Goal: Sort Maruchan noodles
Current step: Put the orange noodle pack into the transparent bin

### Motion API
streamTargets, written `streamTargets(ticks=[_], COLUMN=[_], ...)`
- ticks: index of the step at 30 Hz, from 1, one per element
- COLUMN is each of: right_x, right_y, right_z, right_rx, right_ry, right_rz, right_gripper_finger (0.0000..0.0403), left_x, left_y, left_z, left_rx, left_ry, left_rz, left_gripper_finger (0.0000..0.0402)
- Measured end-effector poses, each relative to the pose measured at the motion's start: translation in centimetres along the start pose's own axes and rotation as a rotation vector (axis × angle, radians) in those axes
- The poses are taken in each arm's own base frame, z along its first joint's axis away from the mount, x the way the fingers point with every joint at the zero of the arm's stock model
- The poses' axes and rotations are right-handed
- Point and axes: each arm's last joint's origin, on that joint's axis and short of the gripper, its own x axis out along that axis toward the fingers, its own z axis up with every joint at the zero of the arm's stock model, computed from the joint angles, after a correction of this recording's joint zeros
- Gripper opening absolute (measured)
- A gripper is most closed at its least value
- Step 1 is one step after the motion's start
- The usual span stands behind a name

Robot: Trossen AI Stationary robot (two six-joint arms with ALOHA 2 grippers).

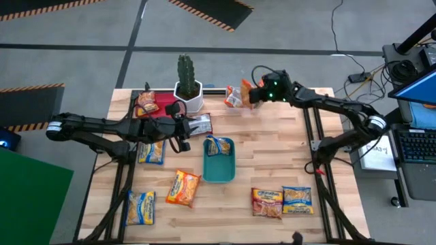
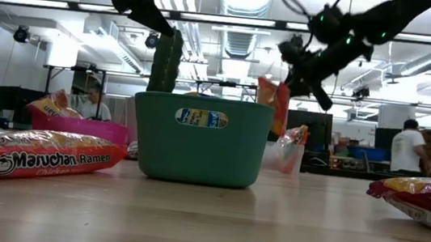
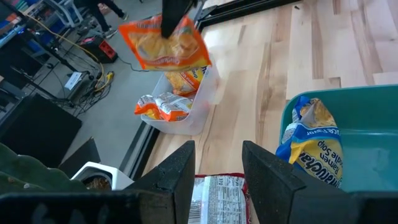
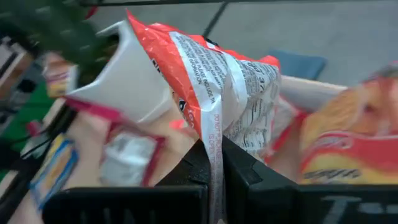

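I see the pale wooden plank desk point(image 1: 272, 156) filling the middle of the high view, with both dark arms reaching in from its sides. On it, the green cactus in its white pot point(image 1: 187, 83) stands near the far edge. The teal rectangular plastic tray point(image 1: 219, 167) sits mid-desk and holds one yellow-blue noodle packet point(image 1: 218, 145) leaning against its far end. A pink plastic tray point(image 1: 158, 103) beside the cactus carries a red-orange packet point(image 1: 146, 103). The clear plastic tray point(image 3: 181, 112) at the far edge holds orange packets point(image 3: 163, 106).

My right claw point(image 1: 253, 93) hangs above that clear tray, its fingers clamped together on the edge of an orange-red flat plastic noodle packet point(image 4: 217, 87), which dangles in the air over the tray. My left claw point(image 3: 217, 171) hovers between the cactus and the teal tray, fingers apart with nothing between them, over a white-red packet point(image 1: 199, 124) lying on the desk.

More packets lie loose toward the near edge: an orange one point(image 1: 183, 188), two yellow-blue ones point(image 1: 139, 207) on the left side, and a red-and-yellow pair point(image 1: 282, 201) on the right.
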Motion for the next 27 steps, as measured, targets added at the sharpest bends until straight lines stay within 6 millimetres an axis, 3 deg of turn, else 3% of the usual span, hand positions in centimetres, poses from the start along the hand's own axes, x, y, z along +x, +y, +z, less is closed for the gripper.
streamTargets(ticks=[4,13,27], right_x=[1.6,4.0,4.3], right_y=[-1.8,-3.6,-4.3], right_z=[0.5,-0.4,-0.9], right_rx=[0.036,0.090,0.036], right_ry=[-0.007,0.027,0.029], right_rz=[-0.009,-0.085,-0.215], right_gripper_finger=[0.0009,0.0009,0.0019], left_x=[0.0,0.0,0.0], left_y=[0.0,0.0,0.0], left_z=[0.0,0.0,0.0], left_rx=[0.000,-0.011,-0.011], left_ry=[0.000,0.000,0.000], left_rz=[0.000,0.000,0.000], left_gripper_finger=[0.0116,0.0116,0.0116])
